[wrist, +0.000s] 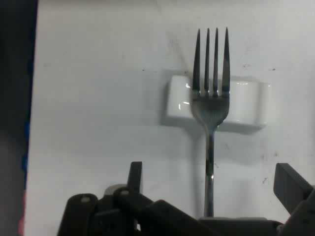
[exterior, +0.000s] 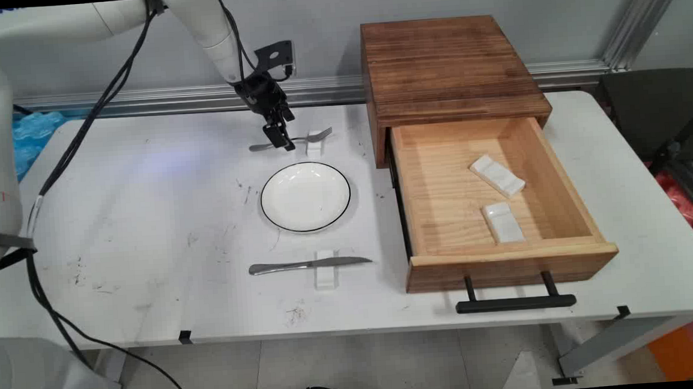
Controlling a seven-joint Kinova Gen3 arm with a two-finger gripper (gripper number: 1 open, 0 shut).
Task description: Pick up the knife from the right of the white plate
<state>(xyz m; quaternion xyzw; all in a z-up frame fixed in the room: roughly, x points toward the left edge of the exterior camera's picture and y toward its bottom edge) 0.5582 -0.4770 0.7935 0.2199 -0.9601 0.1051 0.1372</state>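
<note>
Roughly at the desk's (exterior: pixel 144 231) far edge, mid-width, the black two-finger tool (exterior: pixel 281 139) sits low over the handle of the silver metal fork (exterior: pixel 295 141). Its fingers (wrist: pixel 135 176) are spread wide on either side of the handle in the hand view, not touching it; nothing is held.

The fork lies flat with its long axis along the desk's far edge: handle end toward the left edge, tines toward the right, neck propped on a small white ceramic rest (exterior: pixel 314 143). In the hand view the tines point straight away from the tool, so the fork lines up with the hand.

Just nearer than the fork, mid-desk, is the round white plate with a thin black rim (exterior: pixel 306 196), nothing on it. Toward the near edge lies a silver table knife (exterior: pixel 308 264), also along the desk's length, blade to the right, on a second white rest (exterior: pixel 326 270).

On the right side of the desk stands the brown wooden drawer box (exterior: pixel 447 68), with its light wood drawer (exterior: pixel 510 259) pulled open toward the near edge, black bar handle (exterior: pixel 514 303) out front. Two more white rests (exterior: pixel 497 175) (exterior: pixel 503 222) lie inside.

Risks, as a judgement: the handle is thin and lies low, so closing fingers could scrape the desk or slip off; a push on the handle could pivot the fork on its rest, or knock the rest sideways toward the plate.
</note>
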